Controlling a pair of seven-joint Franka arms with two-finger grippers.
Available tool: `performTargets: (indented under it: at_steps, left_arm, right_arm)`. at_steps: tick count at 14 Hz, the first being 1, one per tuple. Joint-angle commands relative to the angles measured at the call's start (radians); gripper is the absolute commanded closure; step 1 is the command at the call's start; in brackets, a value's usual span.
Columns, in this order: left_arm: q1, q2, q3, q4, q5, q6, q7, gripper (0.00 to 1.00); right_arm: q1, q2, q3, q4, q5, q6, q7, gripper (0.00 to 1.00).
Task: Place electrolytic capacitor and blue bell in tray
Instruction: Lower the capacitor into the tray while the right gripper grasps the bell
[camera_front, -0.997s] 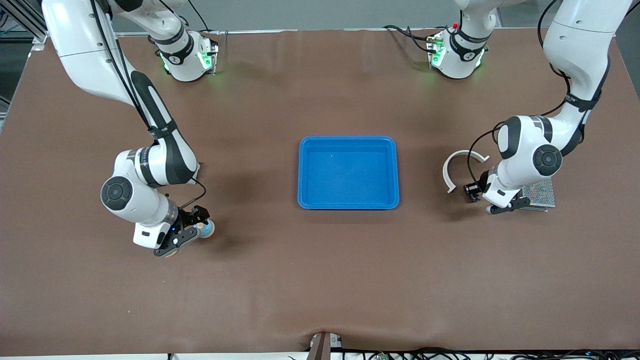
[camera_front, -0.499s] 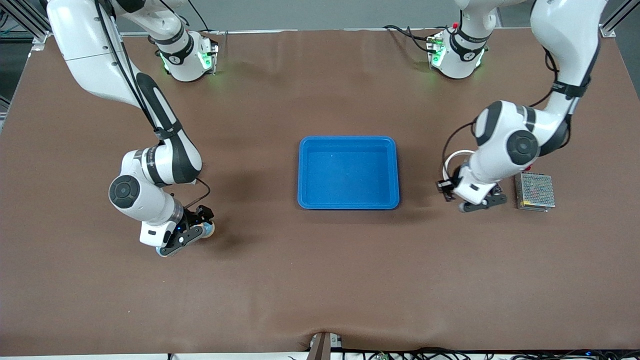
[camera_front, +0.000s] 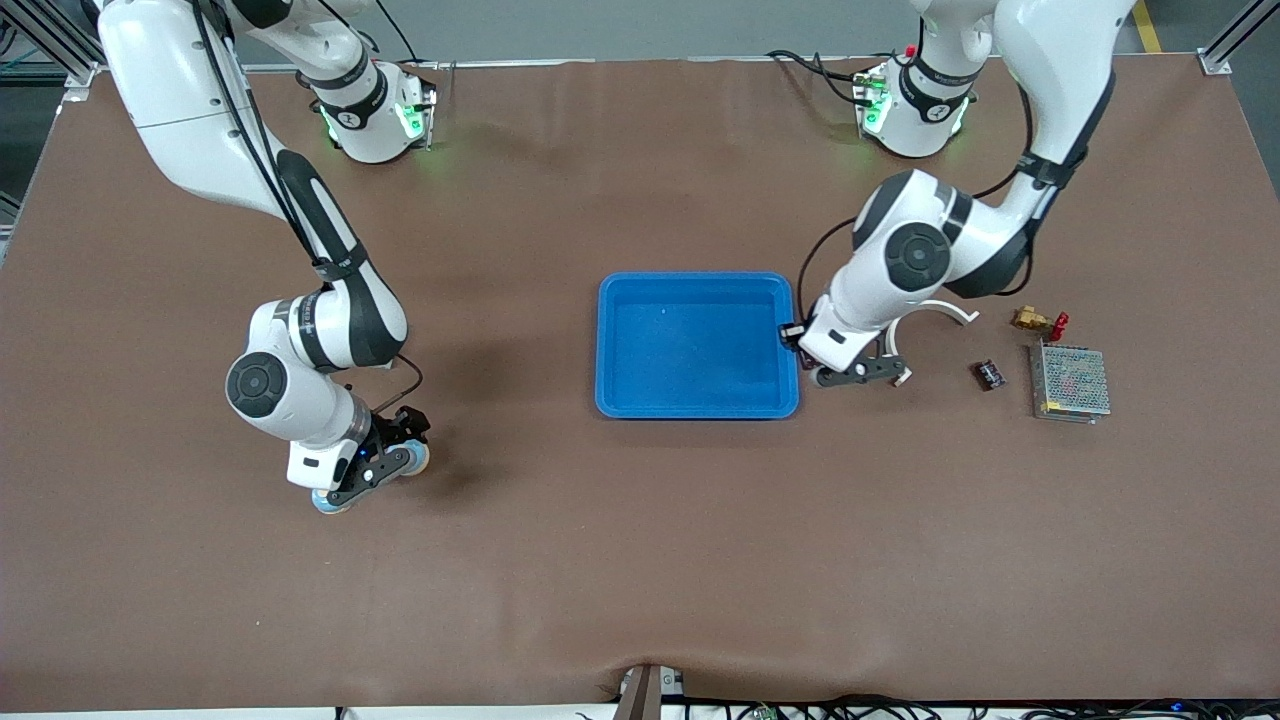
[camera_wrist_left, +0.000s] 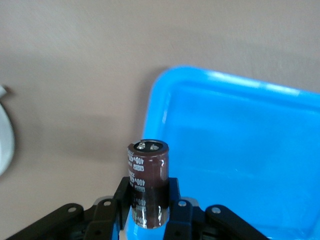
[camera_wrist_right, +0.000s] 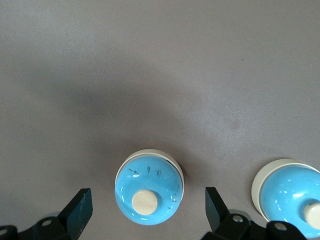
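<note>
1. Brown matting covers the table (camera_front: 640, 560) in the front view, with the blue tray (camera_front: 697, 404) at its middle. The left arm comes down from its base in a bent elbow, and the left gripper (camera_front: 852, 376) hangs over the mat just beside the tray's rim at the left arm's end. It has swung there from beside the mesh-covered metal box (camera_front: 1069, 382), uncovering a small dark part (camera_front: 988, 374), a brass fitting (camera_front: 1036, 321) and more of the white arc (camera_front: 935, 312). The right arm folds low toward the right arm's end, and the right gripper (camera_front: 370, 470) sits low over two blue bells (camera_front: 416, 456), having shifted only slightly.

2. Left wrist view: the fingers (camera_wrist_left: 172, 197) are pinched on the electrolytic capacitor (camera_wrist_left: 146, 181), a dark brown cylinder with its long axis running out from the grip and its terminal end pointing away, over the tray's (camera_wrist_left: 240, 150) corner rim.

3. Right wrist view: the right gripper's (camera_wrist_right: 149, 212) fingers (camera_wrist_right: 80, 212) stand spread on either side of one blue bell (camera_wrist_right: 148, 194), not touching it. That bell sits upright with its white button on top; a second bell (camera_wrist_right: 287, 192) lies just outside one finger.
</note>
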Motion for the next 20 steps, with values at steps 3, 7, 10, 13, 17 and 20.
performTargets:
  at_steps: [3,7,10,13,17,20]
  left_arm:
    - [-0.067,0.078,0.001,0.007,0.119,0.018,-0.14,1.0]
    - [-0.095,0.146,0.001,0.012,0.153,0.027,-0.192,1.0]
    - [-0.102,0.176,0.003,0.013,0.153,0.045,-0.202,1.0]
    - [-0.101,0.199,0.008,0.025,0.153,0.045,-0.202,0.73]
    - [-0.102,0.239,0.009,0.059,0.153,0.045,-0.22,0.17]
    - [-0.107,0.233,0.009,0.07,0.153,0.042,-0.226,0.0]
  right_arm:
    - [0.002,0.024,0.002,-0.005,-0.006,0.03,-0.013,0.0]
    - [0.007,0.032,0.002,-0.004,-0.005,0.052,-0.013,0.0]
    - [0.011,0.042,0.002,-0.005,-0.006,0.07,-0.013,0.0]
    - [0.011,0.042,0.002,-0.005,-0.006,0.069,-0.013,0.2]
    - [0.004,0.044,0.0,-0.005,-0.006,0.069,-0.023,0.09]
    - [-0.006,0.045,0.0,-0.005,-0.006,0.069,-0.043,0.0]
